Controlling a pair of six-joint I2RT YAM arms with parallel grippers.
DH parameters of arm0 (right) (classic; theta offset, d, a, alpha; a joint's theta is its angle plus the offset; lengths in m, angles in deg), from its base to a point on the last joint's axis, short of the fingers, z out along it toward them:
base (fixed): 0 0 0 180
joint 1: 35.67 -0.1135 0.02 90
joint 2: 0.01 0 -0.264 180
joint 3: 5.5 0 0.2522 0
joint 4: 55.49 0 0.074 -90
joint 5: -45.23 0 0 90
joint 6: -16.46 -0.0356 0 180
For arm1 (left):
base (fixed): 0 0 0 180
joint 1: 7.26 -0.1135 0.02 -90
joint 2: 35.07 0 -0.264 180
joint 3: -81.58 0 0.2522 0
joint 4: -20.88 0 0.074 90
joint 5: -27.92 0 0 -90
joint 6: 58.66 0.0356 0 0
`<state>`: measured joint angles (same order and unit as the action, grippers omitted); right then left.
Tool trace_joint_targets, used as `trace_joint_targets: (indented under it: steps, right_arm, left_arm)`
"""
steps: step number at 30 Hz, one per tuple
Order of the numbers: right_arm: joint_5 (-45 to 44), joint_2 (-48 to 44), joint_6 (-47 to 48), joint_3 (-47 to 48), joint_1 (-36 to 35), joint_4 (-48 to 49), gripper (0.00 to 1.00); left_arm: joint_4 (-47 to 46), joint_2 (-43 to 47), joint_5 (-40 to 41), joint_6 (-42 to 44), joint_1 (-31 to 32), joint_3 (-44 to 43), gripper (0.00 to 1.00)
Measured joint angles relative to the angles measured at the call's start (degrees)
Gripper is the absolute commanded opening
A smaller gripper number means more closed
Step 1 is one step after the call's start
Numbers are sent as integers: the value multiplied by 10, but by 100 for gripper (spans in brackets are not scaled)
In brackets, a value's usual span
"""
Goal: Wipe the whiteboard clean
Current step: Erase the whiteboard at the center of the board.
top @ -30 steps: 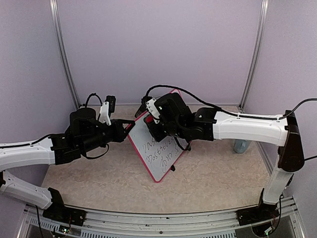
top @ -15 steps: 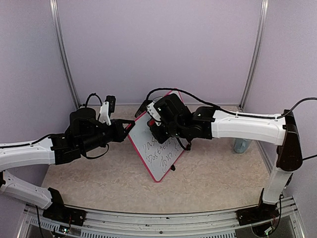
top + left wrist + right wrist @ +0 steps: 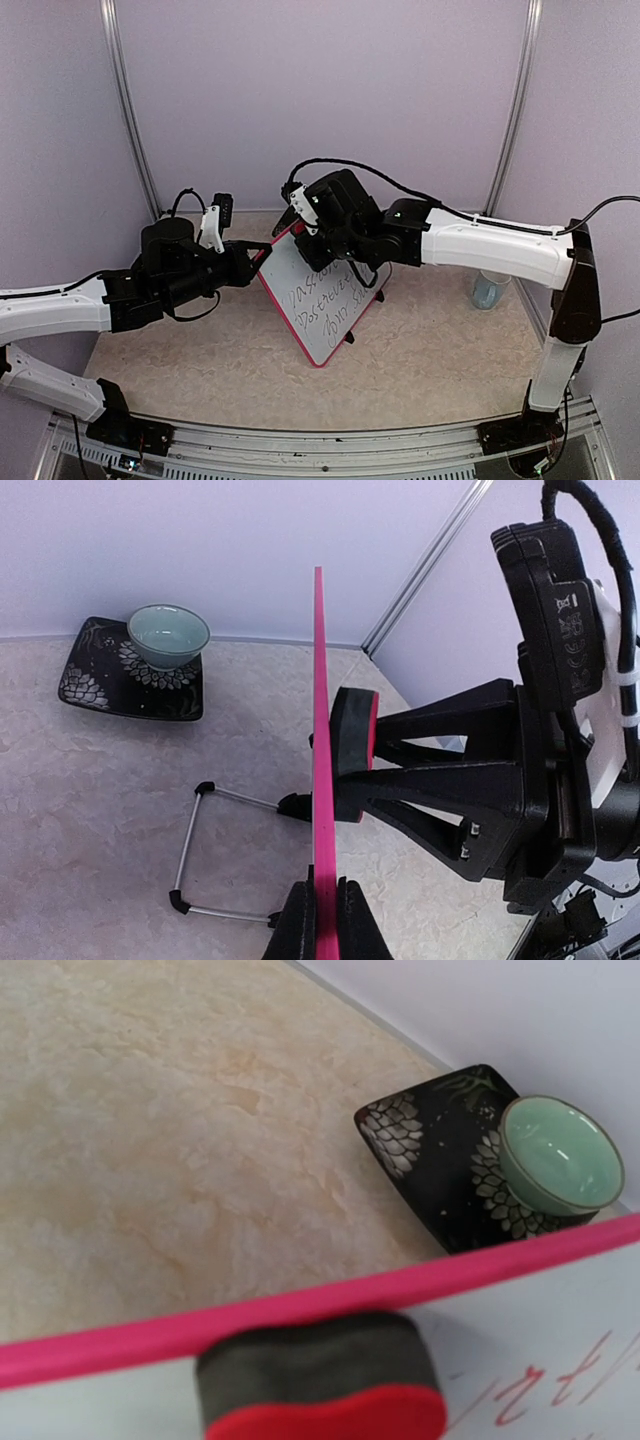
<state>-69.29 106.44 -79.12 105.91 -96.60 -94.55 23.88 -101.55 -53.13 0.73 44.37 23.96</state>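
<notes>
The whiteboard [image 3: 322,305], pink-framed with dark handwriting on its lower part, stands tilted on the table. My left gripper [image 3: 262,252] is shut on its left edge; in the left wrist view the pink frame [image 3: 319,710] runs edge-on between the closed fingers [image 3: 298,927]. My right gripper [image 3: 308,238] is shut on a red-backed eraser. Its dark felt [image 3: 350,752] presses flat on the board's writing side, near the top edge. The right wrist view shows the eraser [image 3: 320,1378] just under the pink frame [image 3: 300,1308], with red-looking strokes [image 3: 560,1380] to its right.
Behind the board a pale green bowl [image 3: 168,635] sits on a dark patterned plate [image 3: 100,675] by the back wall. The board's wire stand [image 3: 195,852] rests on the table behind it. A pale blue cup [image 3: 487,291] stands by the right wall.
My right gripper has slid the eraser up and to the left across the board, toward its top edge. The left gripper and the board have stayed put.
</notes>
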Motion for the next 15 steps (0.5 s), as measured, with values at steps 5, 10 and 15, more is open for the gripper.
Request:
trace_joint_targets:
  steps: [5, 10, 15]
  right_arm:
    - [1, -19, -10, -52, 0, 32, 28]
    - [0, -26, -18, -88, 0, 33, 28]
    - [1, -28, -20, -91, 0, 33, 28]
  left_arm:
    - [-1, 0, -1, 0, 1, 0, 0]
    - [0, 0, 1, 0, 1, 0, 0]
    - [0, 0, 0, 0, 2, 0, 0]
